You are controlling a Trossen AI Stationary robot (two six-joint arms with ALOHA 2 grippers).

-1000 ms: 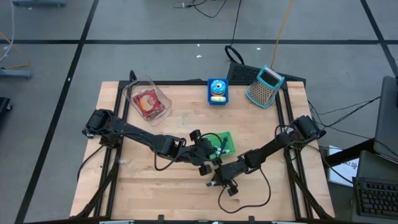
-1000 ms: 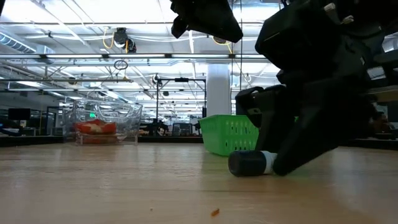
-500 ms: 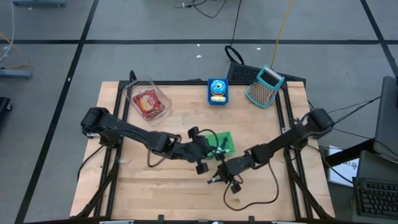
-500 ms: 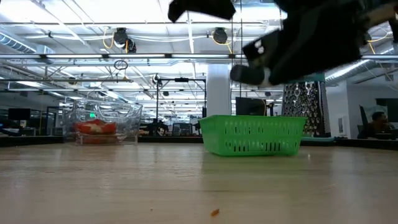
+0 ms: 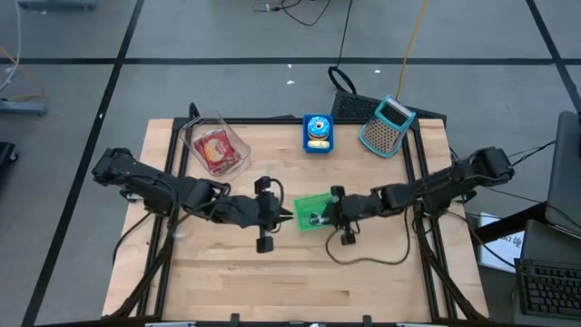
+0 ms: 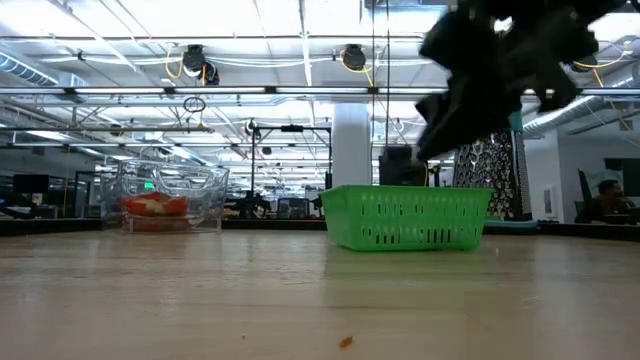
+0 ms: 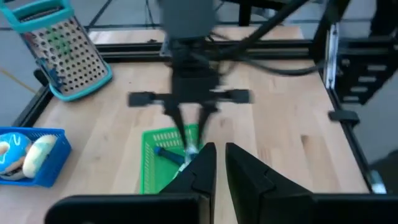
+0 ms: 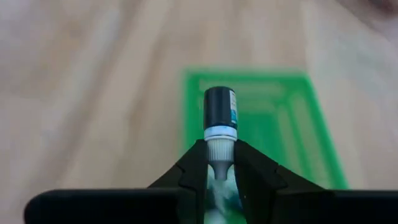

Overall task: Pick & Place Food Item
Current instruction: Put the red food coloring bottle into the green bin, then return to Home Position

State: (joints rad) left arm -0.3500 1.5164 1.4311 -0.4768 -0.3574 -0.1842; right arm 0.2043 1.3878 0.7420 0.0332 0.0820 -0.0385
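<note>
The end effectors face each other from opposite sides of the table (image 5: 227, 282), only the right one over the green basket.

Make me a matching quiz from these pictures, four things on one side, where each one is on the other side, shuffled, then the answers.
Things
1. small bottle
2. green basket
3. grater
4. clear container

Places
A. far left part of the table, red food inside
B. held in the right hand, above the basket
C. far right corner of the table
D. middle of the table, between the two hands

Pairs: 1-B, 2-D, 3-C, 4-A
</note>
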